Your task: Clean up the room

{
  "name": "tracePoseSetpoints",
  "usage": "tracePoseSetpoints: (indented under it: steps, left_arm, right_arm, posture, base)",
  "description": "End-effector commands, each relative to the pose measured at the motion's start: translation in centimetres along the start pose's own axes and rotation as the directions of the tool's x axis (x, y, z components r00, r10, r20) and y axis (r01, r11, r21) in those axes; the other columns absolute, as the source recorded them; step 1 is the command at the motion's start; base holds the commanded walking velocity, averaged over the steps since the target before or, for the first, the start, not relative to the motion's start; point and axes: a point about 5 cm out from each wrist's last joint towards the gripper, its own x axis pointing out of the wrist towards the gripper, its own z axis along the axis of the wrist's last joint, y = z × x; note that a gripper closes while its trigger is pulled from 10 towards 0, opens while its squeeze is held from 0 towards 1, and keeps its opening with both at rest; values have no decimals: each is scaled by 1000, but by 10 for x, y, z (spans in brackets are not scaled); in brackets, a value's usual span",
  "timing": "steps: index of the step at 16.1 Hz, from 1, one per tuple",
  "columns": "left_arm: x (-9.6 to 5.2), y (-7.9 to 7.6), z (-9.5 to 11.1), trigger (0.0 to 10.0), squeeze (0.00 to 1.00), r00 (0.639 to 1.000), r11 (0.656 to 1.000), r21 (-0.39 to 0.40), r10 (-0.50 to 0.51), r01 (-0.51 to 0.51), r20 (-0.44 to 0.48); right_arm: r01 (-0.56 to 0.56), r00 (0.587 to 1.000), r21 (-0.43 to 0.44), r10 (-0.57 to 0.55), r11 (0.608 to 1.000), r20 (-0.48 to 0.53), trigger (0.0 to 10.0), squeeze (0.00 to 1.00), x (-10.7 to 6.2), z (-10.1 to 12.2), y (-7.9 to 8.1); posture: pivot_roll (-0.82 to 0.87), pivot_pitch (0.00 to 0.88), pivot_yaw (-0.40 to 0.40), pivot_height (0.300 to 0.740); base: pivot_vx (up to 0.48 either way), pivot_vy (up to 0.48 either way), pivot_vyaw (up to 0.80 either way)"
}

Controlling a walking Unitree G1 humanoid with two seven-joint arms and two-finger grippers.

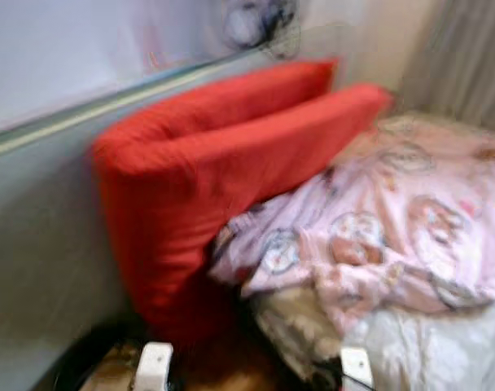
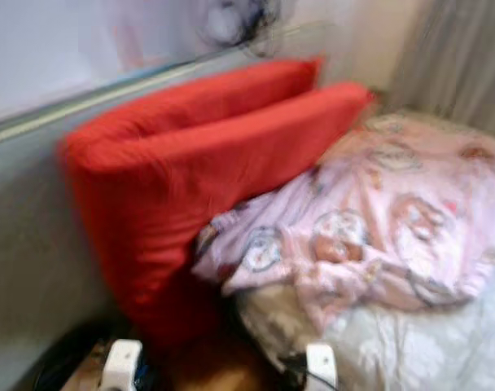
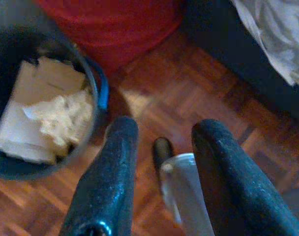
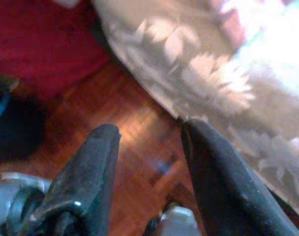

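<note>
A big red cushion [image 1: 207, 175] leans against the grey wall, its lower end on the floor. Beside it a pink patterned blanket [image 1: 394, 220] lies crumpled on the bed. A dark round bin [image 3: 93, 83] with crumpled paper and cardboard [image 3: 46, 110] inside stands on the wooden floor, close to the cushion. My left gripper [image 3: 162, 162] hangs open above the floor next to the bin, nothing between its fingers. My right gripper [image 4: 149, 157] hangs open over the floor beside the flowered bedsheet [image 4: 213, 83]. The eye views are blurred.
Parquet floor [image 3: 198, 93] runs between cushion, bin and bed. A grey curtain [image 1: 467, 57] hangs at the far right. A white thing with black cables hangs behind the cushion by the wall. The bed's edge [image 1: 427, 350] is close at the lower right.
</note>
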Motion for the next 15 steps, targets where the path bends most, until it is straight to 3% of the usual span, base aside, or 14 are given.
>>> tracePoseSetpoints:
  steps: [1, 3, 4, 7, 10, 13, 15]
  left_arm:
    - [1, -7, 2, 10000, 0, 1000, 1000, -9, -20, 20, 4]
    - [2, -7, 3, 10000, 0, 1000, 1000, -11, -20, 20, 9]
    - [2, -7, 3, 10000, 0, 1000, 1000, -10, -21, 21, 9]
    - [2, -8, 4, 10000, 0, 1000, 1000, -7, -20, 20, 9]
    - [2, -8, 4, 10000, 0, 1000, 1000, -7, -19, 19, 9]
    - [2, -9, 6, 10000, 0, 999, 999, -7, -36, 37, 28]
    - [5, -10, 22, 10000, 0, 995, 999, -29, -30, 33, 94]
  right_arm:
    - [53, 998, 34, -52, 998, -18, 10000, 0, -5, -8, -14]
    - [95, 995, 4, -95, 996, -13, 10000, 0, -6, -8, -17]
    - [97, 995, 36, -96, 995, -11, 10000, 0, -6, -8, -16]
    - [83, 997, 27, -83, 996, -1, 10000, 0, -6, -7, -15]
    - [64, 998, -1, -64, 998, 5, 10000, 0, -5, -6, -14]
    - [79, 997, 34, -80, 996, 24, 10000, 0, -6, -6, -14]
    - [85, 994, 39, -87, 996, 60, 10000, 0, -6, -3, -15]
  posture:
    - [12, 0, -5, 740]
    - [13, 0, -6, 740]
    - [12, 0, -5, 740]
    - [11, 0, -3, 740]
    - [12, 0, -2, 740]
    - [9, 0, 1, 740]
    - [9, 0, 0, 740]
  base:
    - [274, 0, 0]
    - [277, 0, -241]
    - [270, 0, -788]
    - [276, 0, -171]
    - [274, 0, 717]
    - [0, 0, 0]
    - [0, 0, 0]
